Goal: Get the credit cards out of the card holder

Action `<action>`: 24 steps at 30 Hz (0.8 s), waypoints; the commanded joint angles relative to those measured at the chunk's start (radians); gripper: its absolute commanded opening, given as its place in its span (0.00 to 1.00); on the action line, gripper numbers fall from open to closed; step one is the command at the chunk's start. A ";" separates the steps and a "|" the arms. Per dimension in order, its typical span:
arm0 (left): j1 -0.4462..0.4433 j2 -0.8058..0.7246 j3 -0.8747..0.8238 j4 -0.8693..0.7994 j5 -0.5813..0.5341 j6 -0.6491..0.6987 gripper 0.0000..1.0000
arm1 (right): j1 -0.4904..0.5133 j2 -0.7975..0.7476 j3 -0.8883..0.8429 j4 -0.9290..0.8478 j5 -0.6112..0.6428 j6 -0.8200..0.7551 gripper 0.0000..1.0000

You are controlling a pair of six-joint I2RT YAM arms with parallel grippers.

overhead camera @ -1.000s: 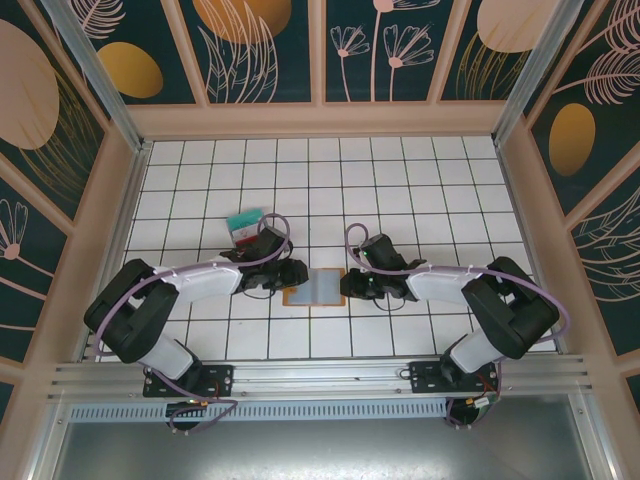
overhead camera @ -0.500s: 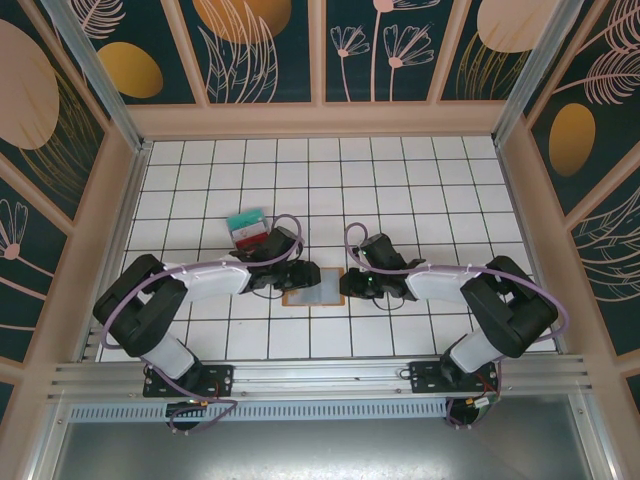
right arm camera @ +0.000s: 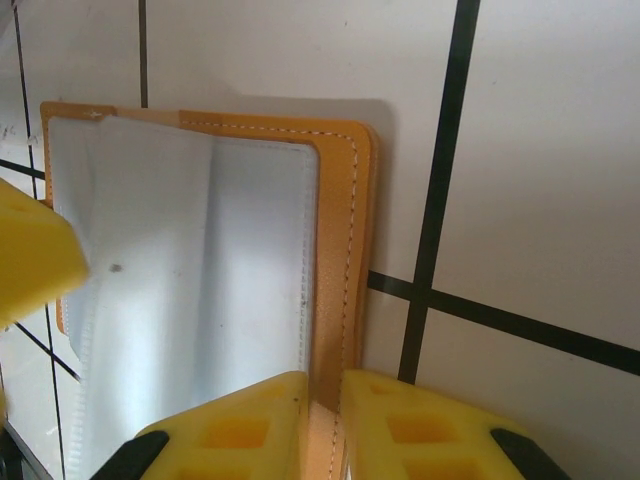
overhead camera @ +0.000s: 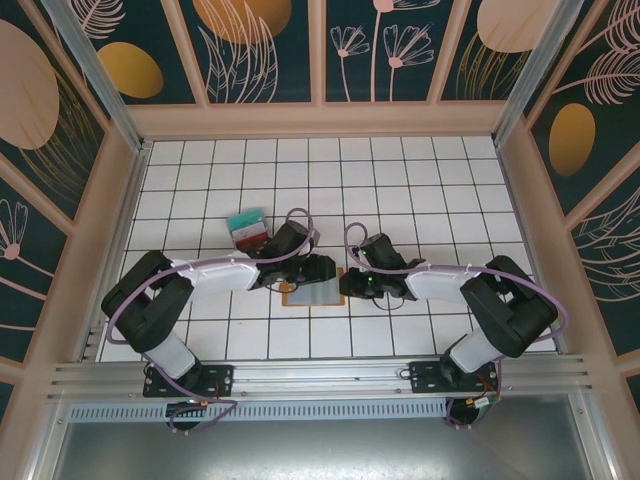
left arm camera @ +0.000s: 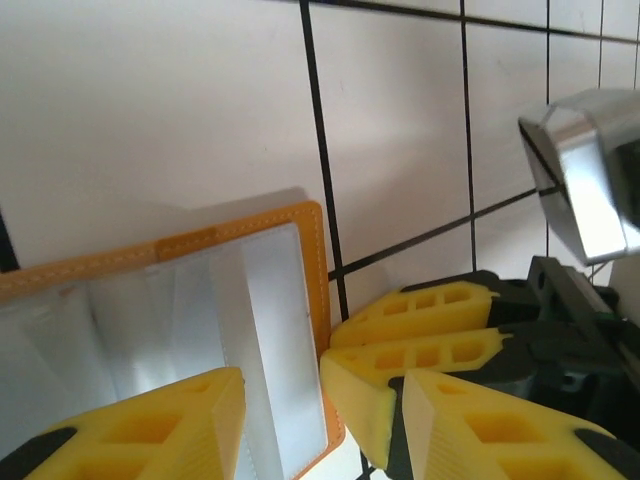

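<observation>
With the credit cards [overhead camera: 246,228] lying loose beyond its far-left corner and its sleeves [right arm camera: 200,280] looking empty, the card holder [overhead camera: 314,294] is lying open on the worktop [overhead camera: 400,180], right fingers [right arm camera: 420,430] pinching its right edge, left fingers [left arm camera: 150,420] hovering spread above it, suggesting little is remaining.

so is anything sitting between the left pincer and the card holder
Nothing visible. The left pincer hangs over the card holder with its jaws open. The right pincer is clamped on the holder's edge nearest the right arm, beside that path, not across it.
</observation>
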 commanded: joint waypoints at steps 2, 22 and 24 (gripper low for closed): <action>0.000 -0.086 0.040 -0.114 -0.135 0.036 0.47 | 0.004 0.021 0.005 -0.036 0.022 -0.001 0.19; 0.049 -0.091 -0.034 -0.269 -0.249 0.112 0.46 | 0.006 0.009 -0.012 -0.026 0.019 0.013 0.19; 0.050 -0.084 -0.038 -0.249 -0.229 0.109 0.46 | 0.006 0.009 -0.012 -0.026 0.019 0.012 0.19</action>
